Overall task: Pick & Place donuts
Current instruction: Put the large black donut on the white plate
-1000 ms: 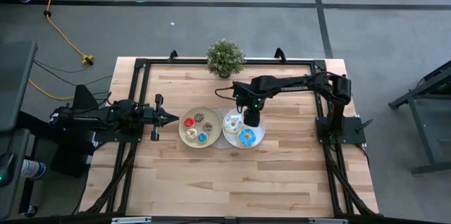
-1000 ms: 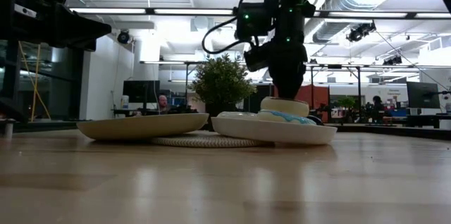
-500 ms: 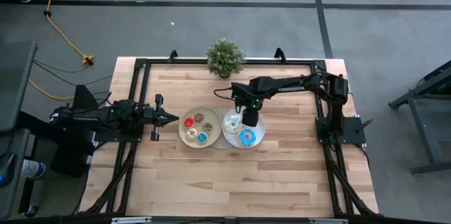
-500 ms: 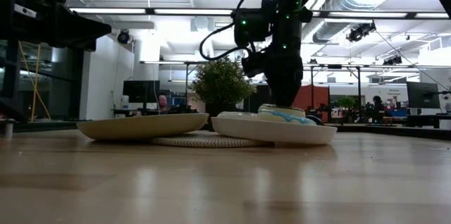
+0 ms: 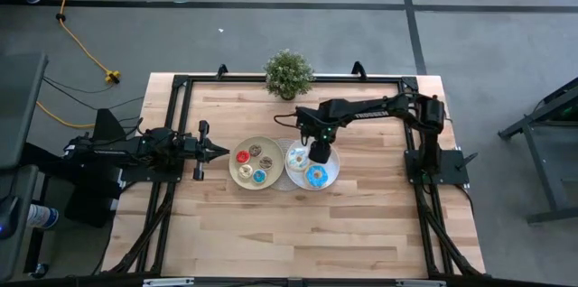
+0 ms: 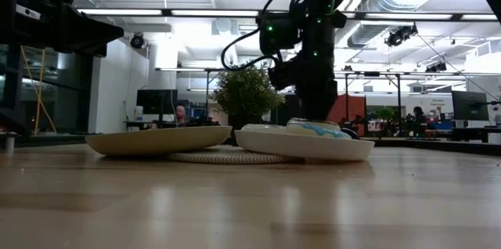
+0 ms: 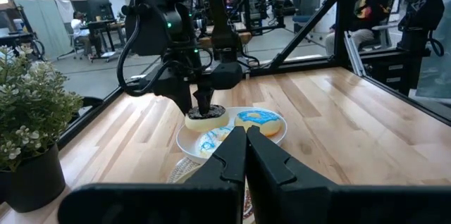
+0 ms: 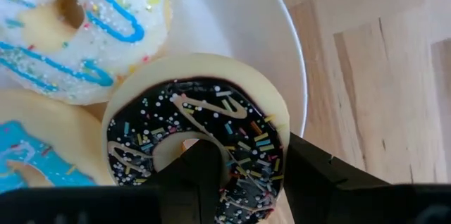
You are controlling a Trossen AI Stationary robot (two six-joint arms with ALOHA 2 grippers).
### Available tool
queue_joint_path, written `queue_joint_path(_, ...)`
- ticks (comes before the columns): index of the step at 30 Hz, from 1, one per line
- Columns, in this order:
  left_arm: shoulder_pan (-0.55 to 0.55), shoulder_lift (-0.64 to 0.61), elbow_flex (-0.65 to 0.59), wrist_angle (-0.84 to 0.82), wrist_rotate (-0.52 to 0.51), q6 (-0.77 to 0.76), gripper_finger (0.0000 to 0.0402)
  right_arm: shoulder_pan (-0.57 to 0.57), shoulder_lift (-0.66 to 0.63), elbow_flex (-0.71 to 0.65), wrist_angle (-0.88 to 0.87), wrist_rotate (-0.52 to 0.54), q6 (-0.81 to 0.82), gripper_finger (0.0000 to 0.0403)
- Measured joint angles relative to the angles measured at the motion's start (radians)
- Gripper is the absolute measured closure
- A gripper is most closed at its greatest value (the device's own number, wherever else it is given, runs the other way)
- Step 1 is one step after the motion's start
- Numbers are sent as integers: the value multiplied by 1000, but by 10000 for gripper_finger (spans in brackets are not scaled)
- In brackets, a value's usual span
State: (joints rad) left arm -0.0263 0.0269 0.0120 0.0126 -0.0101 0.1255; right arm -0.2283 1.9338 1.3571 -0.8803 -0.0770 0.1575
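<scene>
Left end effector (image 5: 219, 151): fingers pressed together, holding nothing, hovering over the table (image 5: 271, 224) just left of the beige plate (image 5: 245, 179).

Beige plate: holds five small donuts: red (image 5: 243, 156), two brown (image 5: 255, 150), cream (image 5: 266, 162), blue (image 5: 260, 176).

Potted plant (image 5: 288, 73): stands at the table's far edge, behind the plates.

White plate (image 5: 332, 177): touches the beige plate's right side. Holds three large donuts: white with blue stripes and sprinkles (image 8: 84, 34), blue-iced (image 5: 316, 176), chocolate-iced with sprinkles (image 8: 204, 146).

Right end effector (image 8: 243, 175): lowered onto the white plate, grasping the chocolate-iced donut, one finger through its hole, the other outside its rim. The donut rests beside the plate's edge.
</scene>
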Motion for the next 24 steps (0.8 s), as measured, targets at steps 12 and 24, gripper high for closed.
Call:
queue_joint_path(12, 0, 0, 0, 0, 0, 0, 401, 0, 0, -2, -35, -7, 299, 279)
queue_joint_path(24, 0, 0, 0, 0, 0, 0, 401, 0, 0, -52, 21, 17, 338, 279)
